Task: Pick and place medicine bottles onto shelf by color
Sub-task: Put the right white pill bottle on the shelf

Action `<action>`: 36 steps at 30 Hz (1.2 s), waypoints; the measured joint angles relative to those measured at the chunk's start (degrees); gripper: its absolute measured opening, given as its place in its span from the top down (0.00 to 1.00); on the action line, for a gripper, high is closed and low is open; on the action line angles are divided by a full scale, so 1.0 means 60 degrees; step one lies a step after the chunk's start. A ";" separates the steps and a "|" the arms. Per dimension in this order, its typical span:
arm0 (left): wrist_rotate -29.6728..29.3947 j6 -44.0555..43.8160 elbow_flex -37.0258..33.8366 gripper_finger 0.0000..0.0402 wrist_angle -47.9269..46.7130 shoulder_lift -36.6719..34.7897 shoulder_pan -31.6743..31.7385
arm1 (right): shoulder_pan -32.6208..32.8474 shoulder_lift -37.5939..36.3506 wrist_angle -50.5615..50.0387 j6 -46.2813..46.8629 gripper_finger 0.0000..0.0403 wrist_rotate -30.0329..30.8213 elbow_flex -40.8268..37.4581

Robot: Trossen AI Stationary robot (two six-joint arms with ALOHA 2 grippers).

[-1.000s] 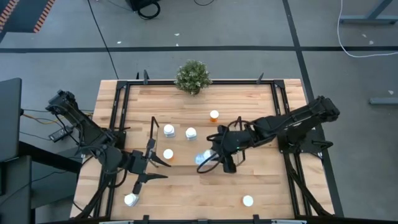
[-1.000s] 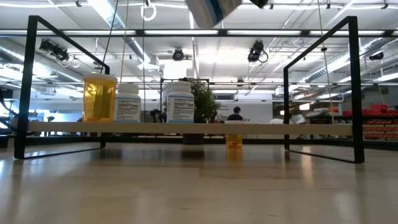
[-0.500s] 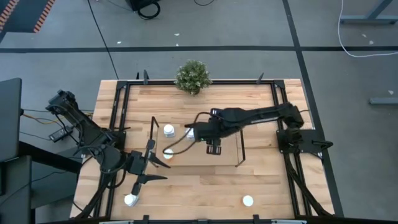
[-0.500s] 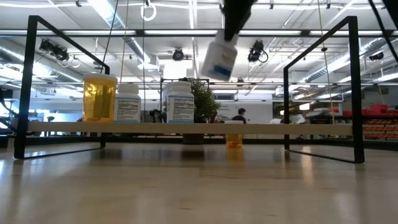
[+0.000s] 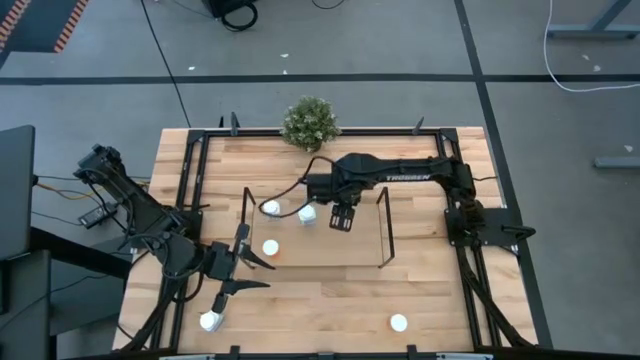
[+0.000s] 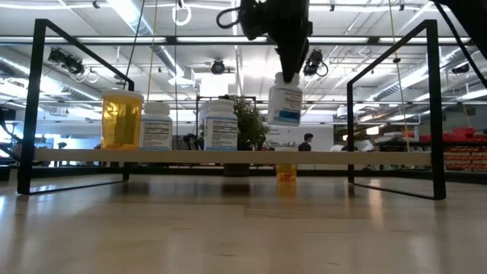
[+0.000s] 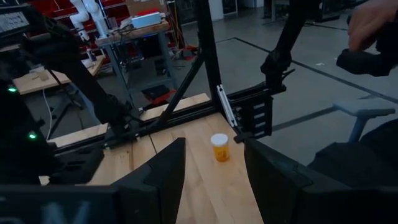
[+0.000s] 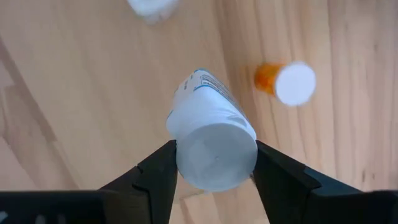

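while the right gripper [image 5: 340, 214] hung over the shelf [image 5: 383, 228] near the table's far edge, its jaws were clamped on the cap of a white bottle [image 6: 285, 104], which hung upright above the deck [image 6: 228, 156] without touching it. in the right wrist view the fingers [image 8: 155, 177] pressed both sides of that bottle's [image 8: 211, 143] white cap, and an orange bottle [image 8: 285, 81] stood on the wood beyond it.

on the shelf stood three bottles at its left end: one white-capped bottle [image 5: 271, 208] and another [image 5: 307, 213] along the far side, and a third [image 5: 270, 247] nearer the front. the low view showed them as an orange-bodied bottle [image 6: 122, 118] and two whitish ones [image 6: 157, 125] [image 6: 221, 124], all upright on the deck. behind the shelf an orange bottle [image 6: 286, 171] stood on the table.

two more bottles stood near the table's [image 5: 320, 300] front edge: one [image 5: 210, 321] by the front left corner, one [image 5: 398, 323] toward the front right. a small plant [image 5: 310, 122] sat at the middle of the far edge.

the left gripper [image 5: 245, 270] waited near the table's left edge, just off the shelf's left end, its fingers [image 7: 168, 174] spread apart and holding nothing; its wrist view looked across the wood at an orange bottle [image 7: 219, 147] near the table frame.
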 joint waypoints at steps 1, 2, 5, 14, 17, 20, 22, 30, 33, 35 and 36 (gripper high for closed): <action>0.0000 -0.0006 0.0000 0.57 -0.0020 0.0000 0.0000 | -0.0060 -0.0030 -0.0085 -0.0015 0.51 -0.0189 0.0000; -0.0002 -0.0005 0.0000 0.57 -0.0040 0.0000 0.0000 | -0.0106 -0.0046 -0.0068 -0.0115 0.51 -0.0358 0.0000; -0.0001 -0.0007 0.0000 0.57 -0.0064 0.0000 0.0000 | -0.0114 -0.0040 -0.0053 -0.0340 0.51 -0.0539 0.0000; 0.0001 -0.0015 0.0000 0.57 -0.0121 0.0000 0.0000 | -0.0085 -0.0049 0.0276 -0.0437 0.51 -0.0741 -0.0438; -0.0001 -0.0019 0.0000 0.57 -0.0121 0.0000 0.0000 | -0.0094 -0.0046 0.0517 -0.0554 0.51 -0.0777 -0.1108; -0.0001 -0.0022 0.0000 0.57 -0.0126 0.0000 0.0000 | -0.0124 -0.0037 0.0784 -0.0786 0.51 -0.0804 -0.1629; 0.0001 -0.0022 0.0000 0.57 -0.0128 0.0000 0.0000 | -0.0171 -0.0037 0.1082 -0.0859 0.51 -0.0804 -0.1836; -0.0001 -0.0025 0.0000 0.57 -0.0160 0.0000 0.0000 | -0.0369 -0.0088 0.1426 -0.1006 0.51 -0.0873 -0.2138; 0.0001 -0.0029 0.0000 0.57 -0.0205 0.0000 0.0000 | -0.0369 -0.0127 0.1518 -0.0994 0.51 -0.0862 -0.2149; -0.0003 -0.0026 0.0000 0.57 -0.0201 0.0000 0.0000 | -0.0369 -0.0153 0.1547 -0.0932 0.51 -0.0836 -0.2136; -0.0001 -0.0025 0.0000 0.57 -0.0205 0.0000 0.0000 | -0.0369 -0.0202 0.1547 -0.0906 0.51 -0.0812 -0.2135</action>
